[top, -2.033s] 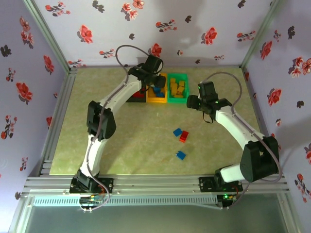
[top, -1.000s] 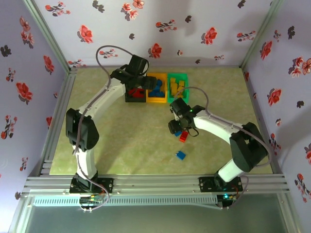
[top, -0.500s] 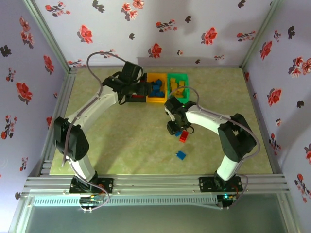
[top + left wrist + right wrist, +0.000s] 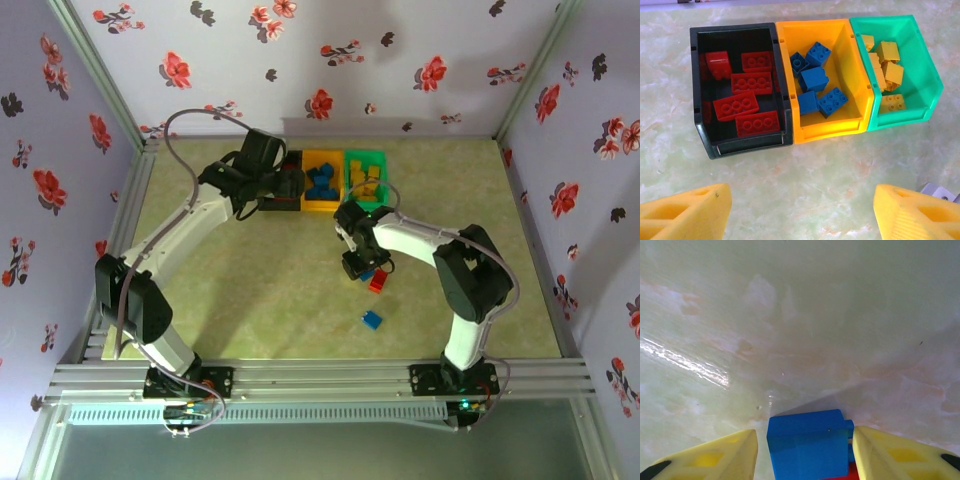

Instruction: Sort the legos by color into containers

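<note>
Nearly gripped: the right gripper [image 4: 357, 268], arm folded low over the table, straddled a blue brick [image 4: 807, 447] touching a red brick [image 4: 378, 283], jaws narrow, apparently not yet pinching. Next it needed to close and lift the brick to the orange bin [image 4: 830, 130]. Farther back, the left gripper [image 4: 800, 210] hung wide and empty.

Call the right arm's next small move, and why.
Probably close the right gripper on the blue brick. Its fingers straddle the brick with slim gaps on both sides, so nothing looks gripped yet. A red brick sits right beside it, so pinch squarely. The orange bin, which holds other blue bricks, is the likely destination.
</note>
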`<state>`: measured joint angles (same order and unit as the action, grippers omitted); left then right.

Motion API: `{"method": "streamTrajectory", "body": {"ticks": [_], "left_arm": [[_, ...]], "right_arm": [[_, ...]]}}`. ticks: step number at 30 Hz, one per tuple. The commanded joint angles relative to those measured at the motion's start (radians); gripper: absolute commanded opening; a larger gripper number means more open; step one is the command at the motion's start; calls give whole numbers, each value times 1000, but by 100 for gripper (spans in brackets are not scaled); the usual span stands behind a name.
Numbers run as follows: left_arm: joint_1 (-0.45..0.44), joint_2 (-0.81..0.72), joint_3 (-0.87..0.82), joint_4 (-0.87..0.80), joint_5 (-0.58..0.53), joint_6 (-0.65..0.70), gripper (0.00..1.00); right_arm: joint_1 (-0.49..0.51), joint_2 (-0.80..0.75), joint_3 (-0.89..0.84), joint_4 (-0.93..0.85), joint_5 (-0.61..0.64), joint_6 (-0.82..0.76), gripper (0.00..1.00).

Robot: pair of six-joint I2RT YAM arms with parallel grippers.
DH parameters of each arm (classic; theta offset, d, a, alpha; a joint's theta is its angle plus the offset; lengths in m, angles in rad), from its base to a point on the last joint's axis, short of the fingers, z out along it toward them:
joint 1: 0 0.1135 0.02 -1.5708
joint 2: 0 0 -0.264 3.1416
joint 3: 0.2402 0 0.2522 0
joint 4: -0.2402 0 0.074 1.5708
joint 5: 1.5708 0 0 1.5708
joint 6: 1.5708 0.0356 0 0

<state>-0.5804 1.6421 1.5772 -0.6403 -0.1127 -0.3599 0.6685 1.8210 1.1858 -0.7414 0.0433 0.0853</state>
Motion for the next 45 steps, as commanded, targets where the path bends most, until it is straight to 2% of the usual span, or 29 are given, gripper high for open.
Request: {"method": "streamTrajectory", "body": {"ticks": [1,10,13,16,21,26,34,39,45], "left_arm": [[-2,-21,-11,-6,-21,1,75],[-2,-25,-17,-7,-24,1,75],[-2,-28,-20,-7,-25,0,75],[-3,-32,-23,-9,-27,-1,75],[-3,-44,-29,-9,-30,0,75],[-2,-62,-37,-13,-38,-1,75],[-4,-101,-70,-5,-38,-16,75],[-5,-142,-109,1,-38,-31,75],[-12,-186,-168,2,-38,-46,75]], "right_arm": [[3,17,21,-39,18,-8,53],[2,39,28,-38,23,-5,45],[0,37,29,-35,31,-4,39],[-3,25,33,-31,36,-4,29],[-11,9,47,-29,53,-6,21],[-26,-11,99,-31,53,-13,19],[-72,-32,279,46,17,18,16],[-87,14,398,139,5,45,16],[-106,139,558,230,-3,51,16]]}}
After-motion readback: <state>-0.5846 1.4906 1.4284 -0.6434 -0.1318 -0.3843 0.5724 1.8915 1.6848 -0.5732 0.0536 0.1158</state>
